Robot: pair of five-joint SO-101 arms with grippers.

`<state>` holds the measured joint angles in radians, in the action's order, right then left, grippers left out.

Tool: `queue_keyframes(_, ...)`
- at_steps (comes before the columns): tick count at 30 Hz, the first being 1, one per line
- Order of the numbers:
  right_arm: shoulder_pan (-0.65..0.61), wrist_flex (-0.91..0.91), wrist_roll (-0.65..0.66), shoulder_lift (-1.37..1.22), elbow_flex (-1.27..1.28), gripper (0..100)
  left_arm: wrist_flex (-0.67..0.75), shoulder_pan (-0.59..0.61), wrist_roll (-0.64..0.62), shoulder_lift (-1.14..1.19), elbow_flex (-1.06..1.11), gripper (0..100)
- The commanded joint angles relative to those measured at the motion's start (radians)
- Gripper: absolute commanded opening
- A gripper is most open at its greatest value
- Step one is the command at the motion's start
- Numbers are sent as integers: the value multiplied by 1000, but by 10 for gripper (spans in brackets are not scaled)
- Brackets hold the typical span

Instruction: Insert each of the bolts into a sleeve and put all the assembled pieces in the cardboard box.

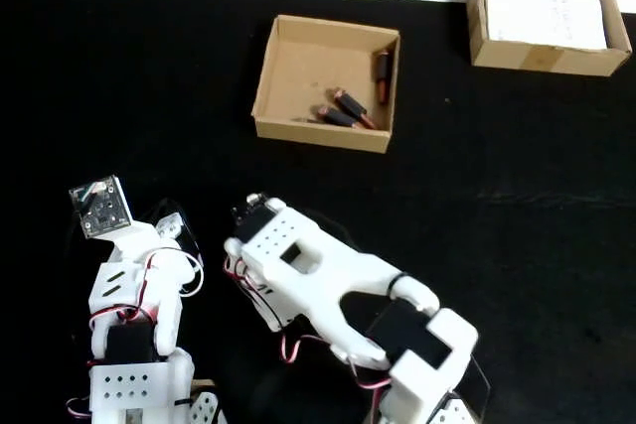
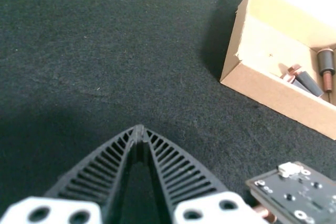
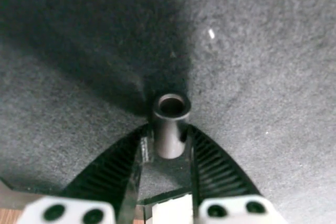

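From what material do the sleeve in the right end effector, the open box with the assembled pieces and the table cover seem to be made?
The sleeve: dark grey, smooth, faint sheen on its rim; metal or hard plastic, I cannot tell. The box: brown matte cardboard, with raw cut edges. The table cover: black cloth, probably felt, since its surface looks fuzzy and fibrous.

Left claw (image 2: pixel 137 131) with tips together; right claw (image 3: pixel 169 130) snug on both sides of a dark sleeve (image 3: pixel 171 116).
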<state>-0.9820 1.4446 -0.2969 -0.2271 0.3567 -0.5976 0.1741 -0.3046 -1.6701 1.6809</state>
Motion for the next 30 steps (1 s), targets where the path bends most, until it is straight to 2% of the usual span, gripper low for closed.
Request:
queue_keyframes(1,12,-2,9,-15,-36,65,-3,-2,5,-12,24,13)
queue_keyframes(4,13,-2,9,-15,-38,2,-3,-2,5,-12,24,13)
queue_keyframes(10,31,19,9,33,-71,6,-3,-4,5,-12,24,13)
queue_keyframes(20,120,133,5,406,-338,6,-3,-28,0,-2,24,11)
queue_keyframes(23,177,170,5,536,-354,7,-5,-33,0,-1,24,10)
queue_keyframes(27,289,211,5,710,-352,7,-107,-87,6,-7,24,13)
queue_keyframes(30,364,265,8,848,-348,7,-123,-110,6,-1,24,13)
